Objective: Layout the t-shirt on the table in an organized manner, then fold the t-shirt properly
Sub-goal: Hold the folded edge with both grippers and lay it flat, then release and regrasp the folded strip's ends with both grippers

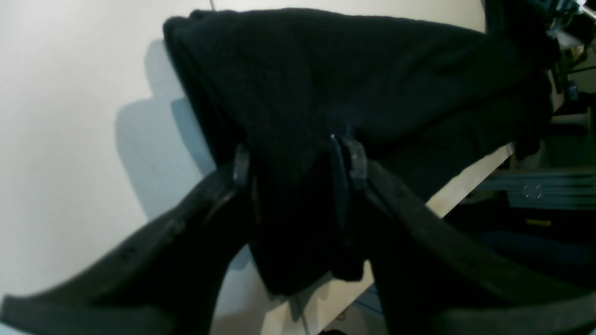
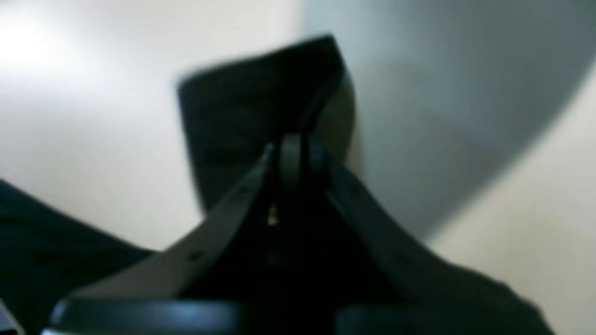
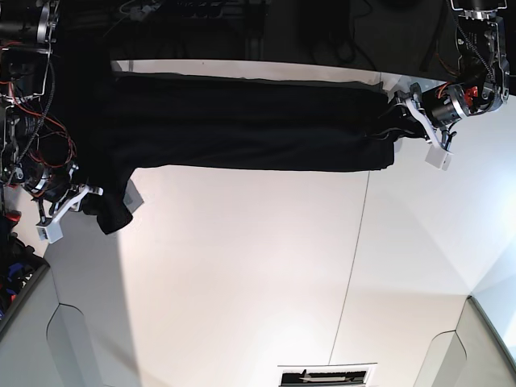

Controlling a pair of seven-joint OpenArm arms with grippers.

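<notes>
Two end effectors have hold of the t-shirt (image 3: 242,129), one at each end, and you can see the black cloth stretched as a long band across the far part of the counter (image 3: 242,266). Its long axis runs left to right in the base view, roughly parallel to the counter's far edge, and the far side of the band lies right along that edge. Most of the white surface nearer to you is open, broken only by a thin dark seam (image 3: 355,250) running near to far. At the left a black flap hangs down past the band toward you; the base view does not show which part of the shirt it is.

Your left end effector (image 1: 298,163) is at the band's right end in the base view, close to the counter's edge there. Its jaws stand partly apart with a thick bunch of black cloth filling the gap between them, and the fingers (image 1: 241,165) press against the cloth on both sides.

Your right end effector (image 2: 298,153) is at the left end, beside the hanging flap. Its jaws are pressed together, pinching a thin fold of black cloth that stands up past the tips. That wrist view is blurred, so you cannot tell which hem it has.
</notes>
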